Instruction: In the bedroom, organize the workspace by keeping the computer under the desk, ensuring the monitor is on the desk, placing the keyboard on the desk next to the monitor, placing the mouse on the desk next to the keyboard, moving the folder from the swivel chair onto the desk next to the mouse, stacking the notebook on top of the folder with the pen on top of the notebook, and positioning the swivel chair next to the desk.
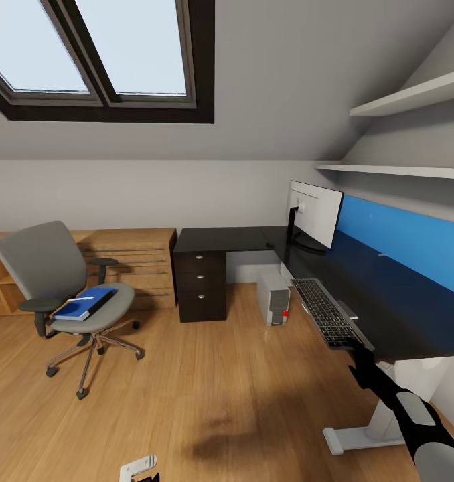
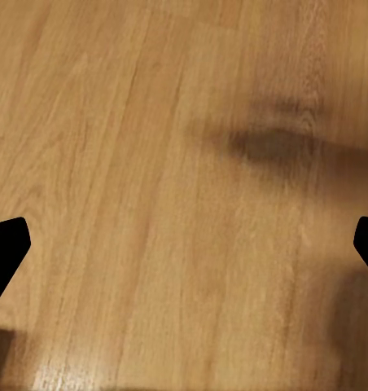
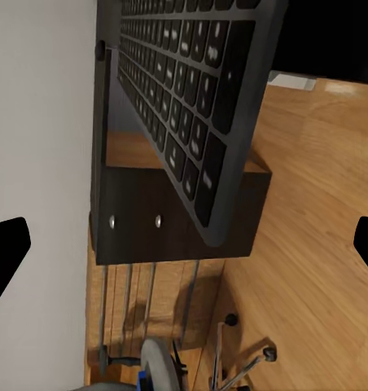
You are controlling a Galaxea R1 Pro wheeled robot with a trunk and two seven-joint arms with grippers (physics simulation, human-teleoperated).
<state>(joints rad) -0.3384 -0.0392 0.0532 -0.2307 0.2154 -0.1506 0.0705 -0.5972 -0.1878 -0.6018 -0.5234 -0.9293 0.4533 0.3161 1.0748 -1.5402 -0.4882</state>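
Reaching our right gripper (image 3: 184, 244), jaws wide, at the keyboard (image 1: 326, 312) on the desk (image 1: 414, 314) edge; monitor (image 1: 315, 213) up, computer (image 1: 274, 298) beneath. Folder (image 1: 85, 303) remains on the chair (image 1: 59, 281). Left gripper (image 2: 184, 244) spread, idle.

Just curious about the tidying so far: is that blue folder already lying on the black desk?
No, the blue folder lies on the swivel chair's seat, well away from the desk.

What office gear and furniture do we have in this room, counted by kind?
Swivel chair: 1
Desk: 1
Monitor: 1
Keyboard: 1
Computer: 1
Folder: 1
Wooden chest: 1
Wall shelves: 2
Total: 9
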